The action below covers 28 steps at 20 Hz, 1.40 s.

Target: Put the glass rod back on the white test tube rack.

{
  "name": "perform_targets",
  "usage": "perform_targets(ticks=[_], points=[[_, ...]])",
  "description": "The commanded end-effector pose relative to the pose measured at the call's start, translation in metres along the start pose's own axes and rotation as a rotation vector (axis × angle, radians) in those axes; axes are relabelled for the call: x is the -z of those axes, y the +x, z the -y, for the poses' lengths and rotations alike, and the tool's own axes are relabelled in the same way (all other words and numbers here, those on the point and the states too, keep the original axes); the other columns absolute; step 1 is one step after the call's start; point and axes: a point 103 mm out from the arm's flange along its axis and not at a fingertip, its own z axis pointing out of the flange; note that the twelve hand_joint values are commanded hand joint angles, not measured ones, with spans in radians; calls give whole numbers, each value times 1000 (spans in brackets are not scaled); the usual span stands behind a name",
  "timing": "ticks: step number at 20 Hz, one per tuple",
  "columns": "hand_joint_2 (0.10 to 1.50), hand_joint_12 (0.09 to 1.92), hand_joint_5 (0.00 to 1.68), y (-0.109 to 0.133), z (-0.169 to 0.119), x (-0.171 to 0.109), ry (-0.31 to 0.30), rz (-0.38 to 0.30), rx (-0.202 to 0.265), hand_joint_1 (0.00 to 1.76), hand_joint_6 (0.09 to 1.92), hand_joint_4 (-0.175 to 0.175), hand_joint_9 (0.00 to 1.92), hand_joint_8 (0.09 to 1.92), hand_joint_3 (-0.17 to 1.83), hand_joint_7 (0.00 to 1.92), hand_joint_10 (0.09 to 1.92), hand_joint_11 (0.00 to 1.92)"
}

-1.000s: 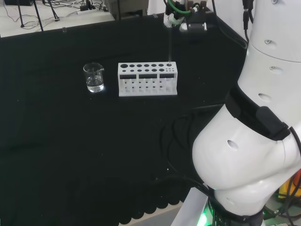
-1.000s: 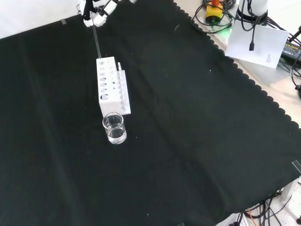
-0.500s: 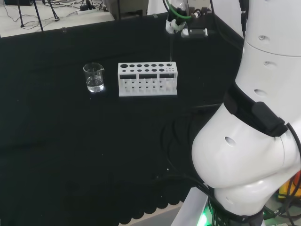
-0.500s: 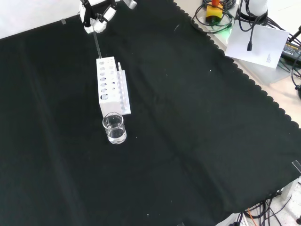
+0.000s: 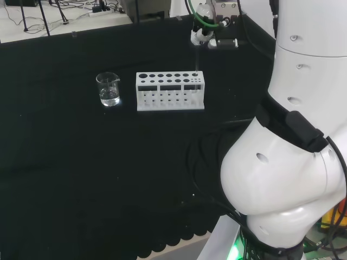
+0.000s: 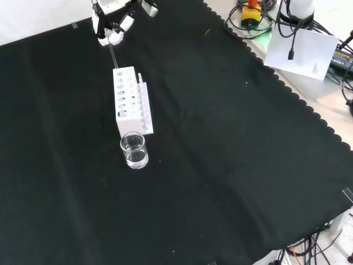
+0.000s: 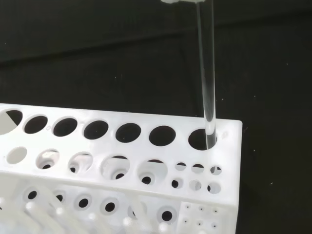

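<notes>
The white test tube rack (image 5: pixel 170 90) stands mid-cloth, seen end-on in the front view (image 6: pixel 130 102). A clear glass rod (image 6: pixel 112 56) hangs upright from the hand (image 6: pixel 112 26), whose fingers pinch its top. In the head view the hand (image 5: pixel 208 33) is just above the rack's right end and the rod (image 5: pixel 196 58) runs down to it. In the wrist view the rod (image 7: pixel 205 73) has its lower tip inside the last large hole of the back row of the rack (image 7: pixel 122 161).
A small glass beaker (image 5: pixel 108 89) with a little clear liquid stands left of the rack in the head view, and in front of the rack (image 6: pixel 134 150) in the front view. Cables and a paper sheet (image 6: pixel 300 49) lie beyond the cloth's scalloped edge.
The hand has come down a little with the rod, so less of the rod shows between the fingers and the rack's end hole. Rack and beaker have not moved.
</notes>
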Motion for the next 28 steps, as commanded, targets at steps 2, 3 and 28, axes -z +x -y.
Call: perform_targets(ticks=[2,3,28], points=[[1076,1049,1034,5,-5,-7,27,8,6,1469,615,-175,1493,1342,0,981,1095,973],[1084,1061,1046,4,-6,-8,31,8,6,1403,595,-175,1500,1328,3,987,1090,1072],[901,995,649,15,7,15,-29,46,-14,1433,954,-175,1728,889,-175,886,985,1675]])
